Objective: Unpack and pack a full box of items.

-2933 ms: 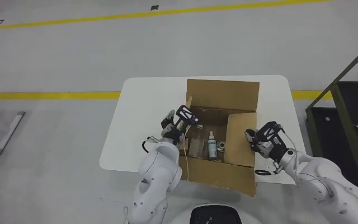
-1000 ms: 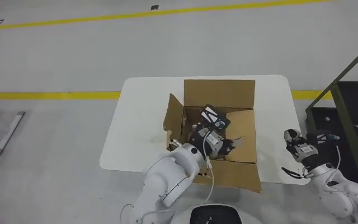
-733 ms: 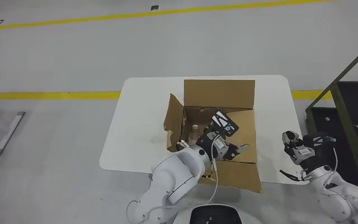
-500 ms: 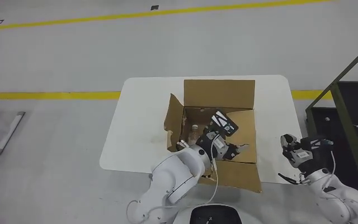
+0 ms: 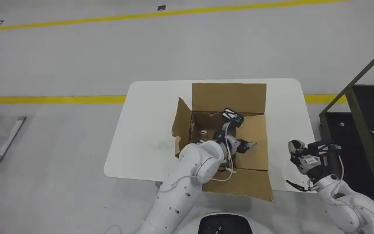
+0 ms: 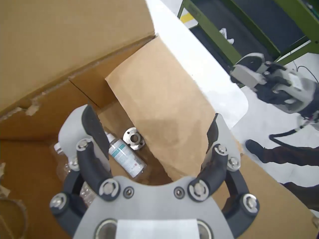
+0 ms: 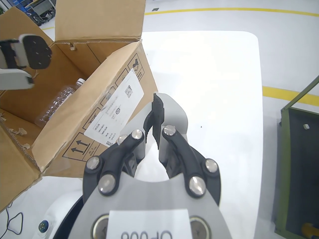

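The box (image 5: 229, 97) is sitting at the centre of the top view on the white table (image 5: 146, 128). Its left flap is now splaying outward, where 2.9 s earlier it was standing upright. The right flap (image 6: 159, 100) is leaning in over the contents. The left gripper (image 6: 152, 115) is hanging over the opening with its fingers spread wide and holding nothing, having crossed from the left wall to that flap. The right gripper (image 7: 155, 105), pinched together and empty, is resting at the lower right of the top view, having pulled back from the right flap. The spray bottle (image 6: 125, 156) and metal flange (image 6: 134, 138) are lying on the box floor, so unpacking is probably only beginning.
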